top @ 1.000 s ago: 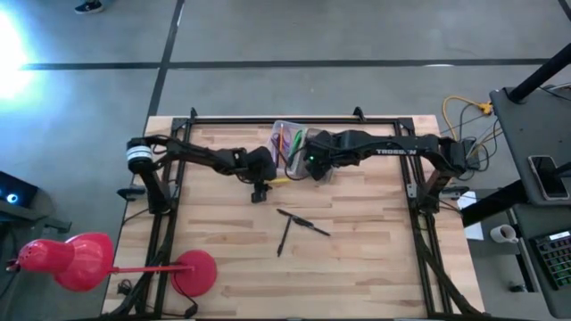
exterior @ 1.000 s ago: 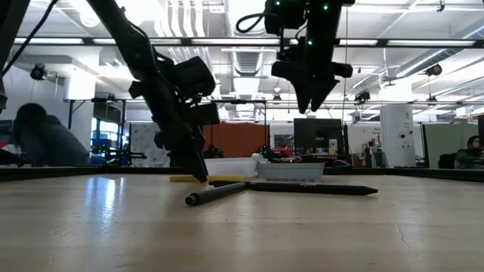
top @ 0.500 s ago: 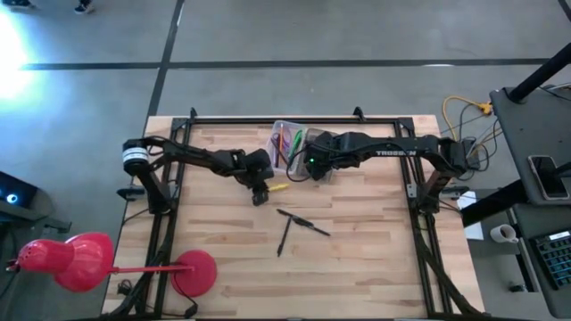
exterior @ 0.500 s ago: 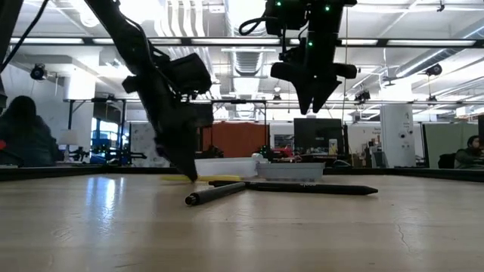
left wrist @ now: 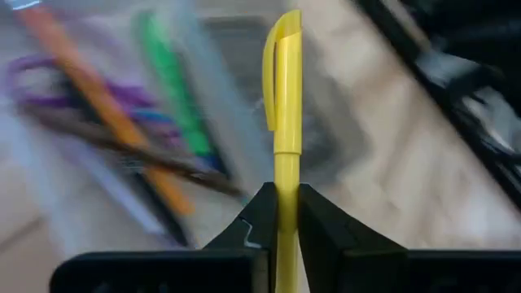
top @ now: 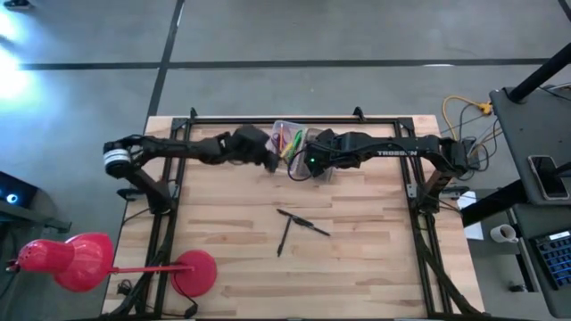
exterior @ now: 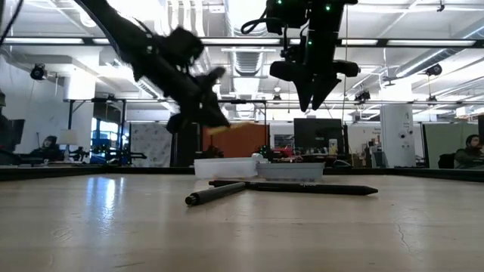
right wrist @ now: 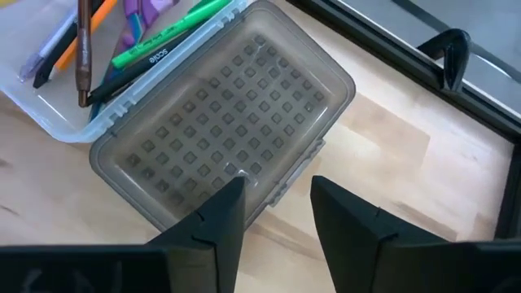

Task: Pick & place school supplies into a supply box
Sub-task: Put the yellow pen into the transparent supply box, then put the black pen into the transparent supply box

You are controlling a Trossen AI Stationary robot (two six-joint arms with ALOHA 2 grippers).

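Observation:
My left gripper is shut on a yellow pen and holds it in the air beside the supply box. The box is a clear tray at the table's far middle, and it holds green, orange, purple and dark school supplies. Its grey dotted lid lies next to the tray. My right gripper hovers open above the lid's near edge with nothing between its fingers. Two black pens lie flat on the table's middle. My left gripper pinches the yellow pen's barrel between its two fingers, below the cap. The pen lies along the fingers, and its capped end sticks out past the fingertips. The gripper slants downward, and the pen is lifted clear of the table.
A red lamp stands on the table's near left corner. A black frame rail runs along the far edge behind the box. Bare wood stretches across the table's near half around the two black pens.
My left gripper has taken hold of the yellow pen that lay on the table near the box. It has lifted the pen clear and carried it up and toward the far edge, close to the tray. It has tipped from pointing down to a slant.

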